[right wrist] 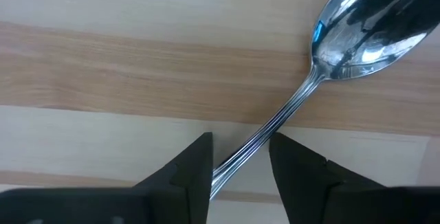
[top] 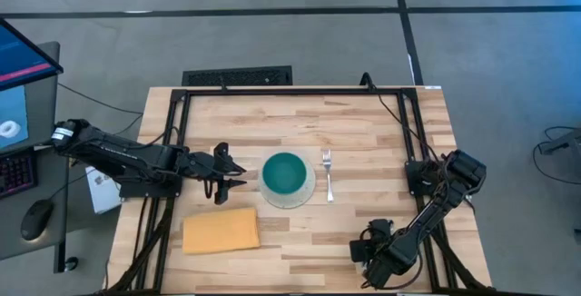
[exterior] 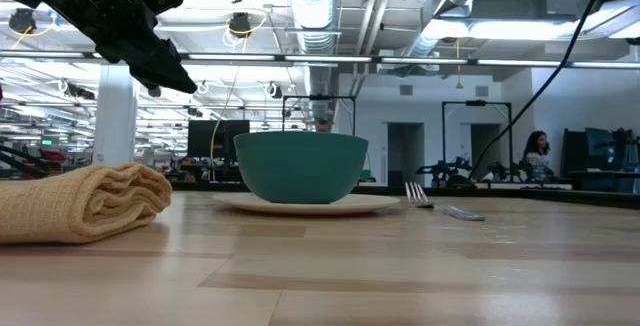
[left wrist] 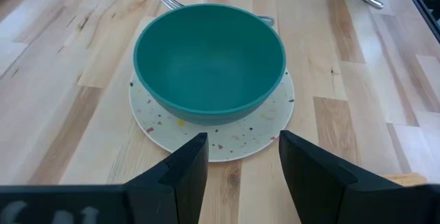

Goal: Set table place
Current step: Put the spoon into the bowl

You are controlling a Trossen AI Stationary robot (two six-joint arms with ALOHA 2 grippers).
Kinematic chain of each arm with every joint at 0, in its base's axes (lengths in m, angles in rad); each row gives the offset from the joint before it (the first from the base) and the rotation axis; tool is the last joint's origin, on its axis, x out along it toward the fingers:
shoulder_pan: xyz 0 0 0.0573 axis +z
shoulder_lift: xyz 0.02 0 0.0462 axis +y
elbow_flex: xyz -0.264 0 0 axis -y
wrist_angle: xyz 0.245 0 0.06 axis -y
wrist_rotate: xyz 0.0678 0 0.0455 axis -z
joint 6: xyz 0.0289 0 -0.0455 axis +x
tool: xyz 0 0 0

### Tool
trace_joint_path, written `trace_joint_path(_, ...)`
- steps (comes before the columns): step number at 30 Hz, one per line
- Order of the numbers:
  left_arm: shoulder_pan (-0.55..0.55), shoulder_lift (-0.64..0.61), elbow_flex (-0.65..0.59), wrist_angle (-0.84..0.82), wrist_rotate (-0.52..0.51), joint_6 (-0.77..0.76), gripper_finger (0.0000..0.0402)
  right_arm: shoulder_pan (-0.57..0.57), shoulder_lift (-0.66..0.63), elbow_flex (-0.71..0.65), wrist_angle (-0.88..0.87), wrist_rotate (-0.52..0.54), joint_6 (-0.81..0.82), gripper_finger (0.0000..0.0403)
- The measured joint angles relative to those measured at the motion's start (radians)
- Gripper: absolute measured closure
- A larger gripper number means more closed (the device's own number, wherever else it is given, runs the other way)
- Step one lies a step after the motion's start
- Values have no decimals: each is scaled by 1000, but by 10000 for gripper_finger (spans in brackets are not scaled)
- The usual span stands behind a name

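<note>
A teal bowl (top: pixel 284 174) stands on a speckled white plate (top: pixel 307 192) in the middle of the pale plank tabletop (top: pixel 381 123). A fork (top: pixel 328 174) lies just right of the plate. A folded yellow-orange cloth (top: pixel 221 231) lies near the front left. My left gripper (top: pixel 234 176) is open and empty above the table, just left of the plate; the bowl (left wrist: pixel 210 59) fills its wrist view. My right gripper (top: pixel 368 246) is low at the front right, open, with a fingertip on either side of the handle of a metal spoon (right wrist: pixel 357 31) that lies flat on the wood. My right gripper's fingers stand across the spoon's handle (right wrist: pixel 275 124), pointing down from above. The handle runs close along one finger (right wrist: pixel 196 165); whether it touches, I cannot tell. The spoon lies flat on the table.
Black frame rails (top: pixel 177 133) run along the table's left, right and far sides. A keyboard (top: pixel 238 77) lies beyond the far edge. A monitor and mouse (top: pixel 36 216) are off the table's left. Bare wood lies between the cloth and my right gripper.
</note>
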Motion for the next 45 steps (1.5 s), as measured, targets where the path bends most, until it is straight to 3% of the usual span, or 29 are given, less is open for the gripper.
trace_joint_path(14,0,0,0,0,0,1,233,-9,1,-1,-22,-1,-77,337)
trace_joint_path(26,0,0,0,0,-1,1,233,-61,1,-1,-29,-14,-212,372)
trace_joint_path(35,0,0,0,0,-1,1,233,-91,6,39,-53,6,-269,371)
trace_joint_path(45,0,0,0,-51,0,1,233,-255,5,205,-180,-4,-602,372)
